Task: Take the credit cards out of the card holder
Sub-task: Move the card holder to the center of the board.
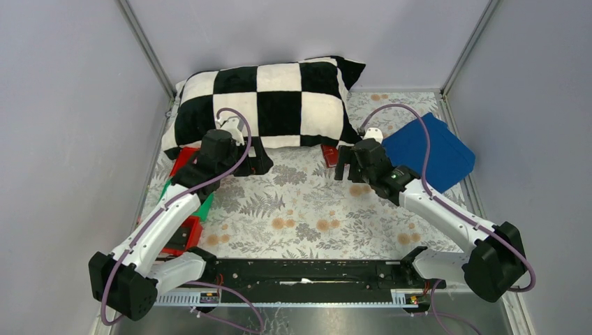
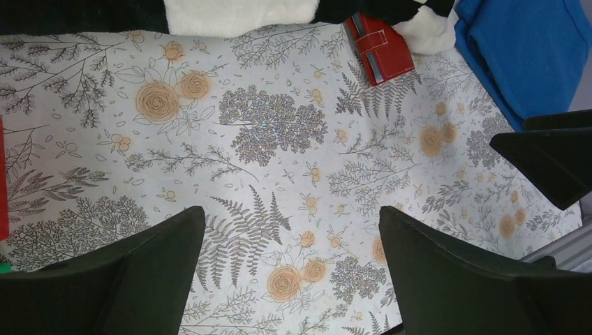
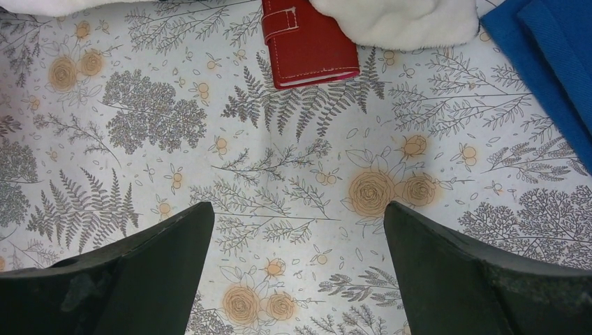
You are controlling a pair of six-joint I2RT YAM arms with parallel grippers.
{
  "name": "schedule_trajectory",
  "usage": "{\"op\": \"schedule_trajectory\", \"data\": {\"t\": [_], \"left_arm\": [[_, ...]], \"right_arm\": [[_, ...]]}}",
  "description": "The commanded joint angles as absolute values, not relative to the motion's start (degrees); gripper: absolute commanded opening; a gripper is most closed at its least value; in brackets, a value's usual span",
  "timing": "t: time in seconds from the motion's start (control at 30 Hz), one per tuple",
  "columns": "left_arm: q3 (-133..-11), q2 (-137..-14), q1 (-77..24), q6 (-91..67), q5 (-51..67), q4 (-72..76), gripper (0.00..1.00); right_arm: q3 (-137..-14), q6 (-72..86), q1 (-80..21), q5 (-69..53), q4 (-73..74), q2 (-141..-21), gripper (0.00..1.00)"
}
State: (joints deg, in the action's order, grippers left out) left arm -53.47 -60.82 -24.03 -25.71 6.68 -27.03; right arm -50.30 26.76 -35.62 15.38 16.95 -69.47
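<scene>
Card holder [image 3: 311, 42] is closed with its strap tab across it, so the credit cards are hidden inside and none are out yet. Nearest me, short of the pillow [image 1: 279, 105]: left gripper [image 2: 291, 216] and right gripper [image 3: 297, 213], both with fingers spread wide and holding nothing, over the floral tablecloth [image 3: 139, 174]. Holder lies flat at the pillow's front edge. Its far right corner touches or tucks under a white pillow corner; can't tell which. Long axis runs from the pillow toward the right gripper, slightly tilted. Pale sleeve edges face away from the pillow, strap end toward it. Risks, my call: fingers snag pillow fur or bunch cloth under so flat a thing, a push slides it under the pillow, a fastened strap keeps it shut.
</scene>
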Motion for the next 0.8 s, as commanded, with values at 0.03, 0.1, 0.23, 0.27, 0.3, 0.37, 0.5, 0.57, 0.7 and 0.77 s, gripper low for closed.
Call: {"op": "schedule_trajectory", "data": {"t": [0.03, 0.1, 0.23, 0.27, 0.3, 0.37, 0.5, 0.57, 0.7, 0.77], "left_arm": [[-52.6, -58.6, -24.3, -25.0, 6.8, -23.7, 0.99], [-52.0, -58.1, -24.3, -25.2, 6.3, -23.6, 0.99], [-50.7, -57.7, -24.7, -25.6, 6.1, -23.1, 0.99], [-50.2, -57.7, -25.0, -25.8, 6.0, -22.9, 0.99], [-50.0, -57.8, -25.2, -26.0, 6.0, -22.8, 0.99], [-49.8, -58.0, -25.6, -26.1, 5.9, -22.8, 0.99], [-49.6, -57.3, -26.1, -26.6, 5.4, -22.9, 0.99], [-49.4, -56.6, -26.3, -26.8, 4.8, -23.4, 0.99], [-49.6, -55.6, -26.4, -26.5, 2.7, -24.9, 0.99], [-50.1, -55.7, -26.5, -26.1, 2.1, -25.8, 0.99]], "right_arm": [[-49.6, 24.8, -35.8, 15.1, 14.0, -67.8, 1.0], [-48.9, 23.6, -35.4, 16.3, 12.9, -68.1, 1.0], [-48.1, 24.1, -29.0, 8.3, 9.9, -70.8, 1.0], [-48.5, 24.4, -27.6, 6.0, 9.3, -72.8, 1.0], [-49.3, 24.5, -27.0, 4.7, 8.8, -74.6, 1.0], [-52.0, 23.9, -26.7, 2.3, 8.5, -79.2, 1.0], [-59.3, 22.7, -26.7, -2.7, 9.7, -89.9, 1.0], [-62.9, 22.7, -26.7, -2.4, 10.7, -94.5, 1.0], [-70.0, 21.8, -26.7, 1.5, 14.1, -102.5, 1.0], [-72.7, 20.8, -26.7, 2.2, 14.9, -105.1, 1.0]]}}
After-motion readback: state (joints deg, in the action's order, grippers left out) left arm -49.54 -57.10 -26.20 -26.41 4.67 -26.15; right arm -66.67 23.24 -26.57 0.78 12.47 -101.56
